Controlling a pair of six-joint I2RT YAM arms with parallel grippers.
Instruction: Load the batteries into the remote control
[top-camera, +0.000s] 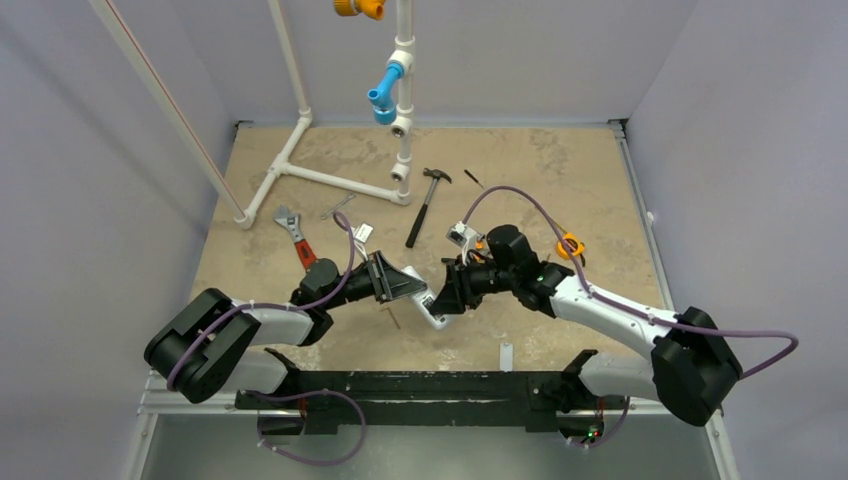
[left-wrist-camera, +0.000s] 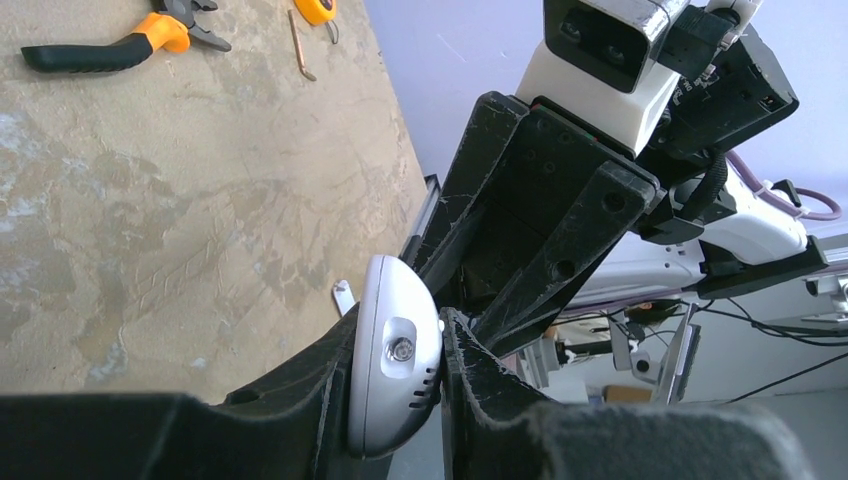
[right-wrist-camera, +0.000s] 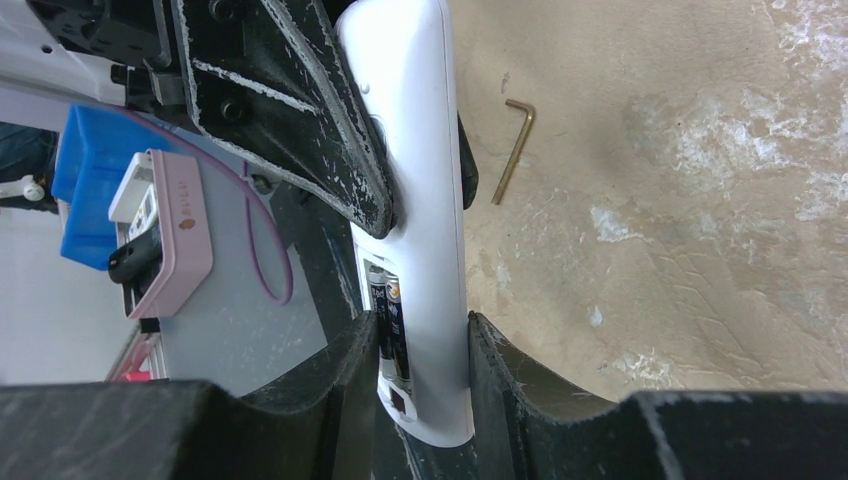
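The white remote control (top-camera: 437, 316) hangs above the table between my two arms. My left gripper (left-wrist-camera: 398, 325) is shut on its rounded end, the one with the small clear emitter. In the right wrist view the remote control (right-wrist-camera: 420, 180) shows its open battery bay. Two dark batteries (right-wrist-camera: 392, 330) lie side by side in that bay. My right gripper (right-wrist-camera: 422, 318) is closed around that end: one finger presses the bay side over the batteries, the other presses the remote's back. The two grippers nearly touch each other (top-camera: 432, 296).
A thin L-shaped hex key (right-wrist-camera: 512, 150) lies on the table beneath the remote. A small white cover strip (top-camera: 506, 357) lies near the front edge. Farther back are a hammer (top-camera: 428, 205), a red-handled wrench (top-camera: 295, 238), a white pipe frame (top-camera: 320, 178) and orange-handled pliers (left-wrist-camera: 120, 45).
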